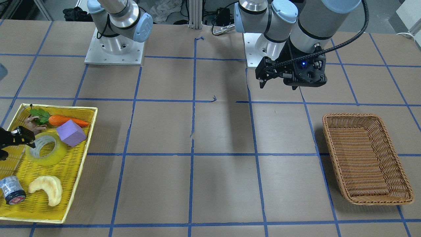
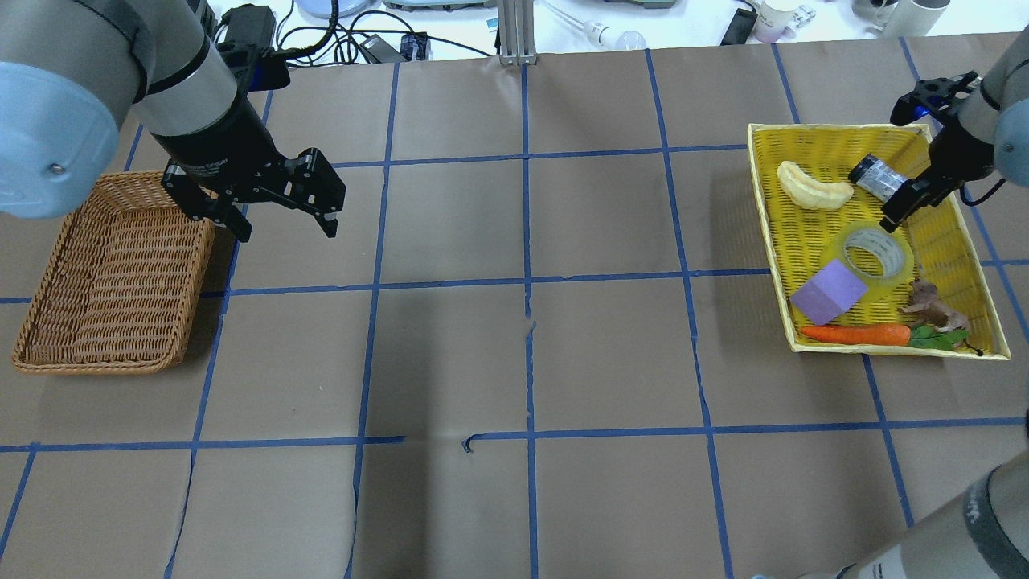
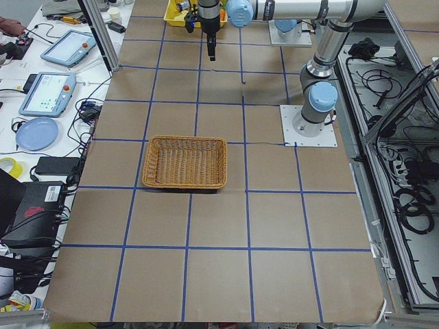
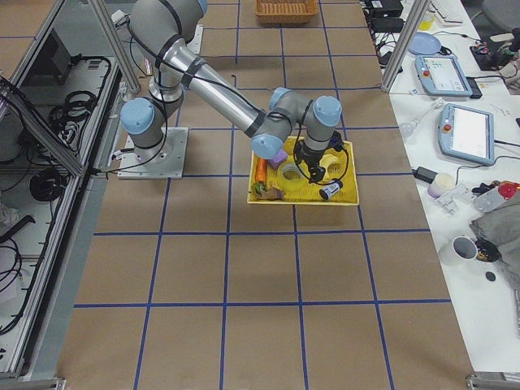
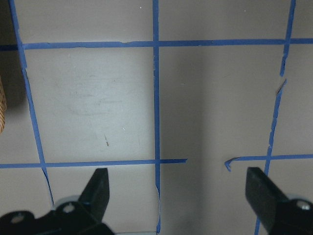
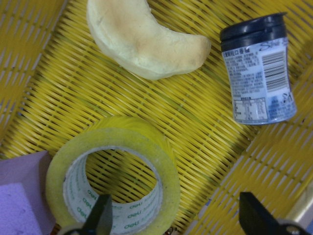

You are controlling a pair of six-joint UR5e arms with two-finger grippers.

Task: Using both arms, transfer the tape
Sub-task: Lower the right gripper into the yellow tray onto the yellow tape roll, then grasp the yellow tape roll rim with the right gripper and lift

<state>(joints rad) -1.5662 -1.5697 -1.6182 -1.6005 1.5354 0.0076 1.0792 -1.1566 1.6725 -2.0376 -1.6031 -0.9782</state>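
The tape (image 1: 46,149), a yellow-green roll with a grey-white core, lies flat in the yellow tray (image 1: 93,118), touching a purple block (image 1: 70,132). It also shows in the overhead view (image 2: 876,253) and the right wrist view (image 6: 112,181). My right gripper (image 6: 176,215) is open just above the tape. One finger is over its hole and the other is outside over the tray, so one side of the ring lies between them. It also shows in the overhead view (image 2: 900,211). My left gripper (image 2: 285,229) is open and empty, held above the table beside the wicker basket (image 2: 96,366).
The tray also holds a carrot (image 1: 65,120), a pale crescent toy (image 1: 46,189), a small grey can (image 1: 12,191) and a small animal figure (image 2: 932,305). The wicker basket (image 1: 348,115) has nothing in it. Blue tape lines grid the brown table.
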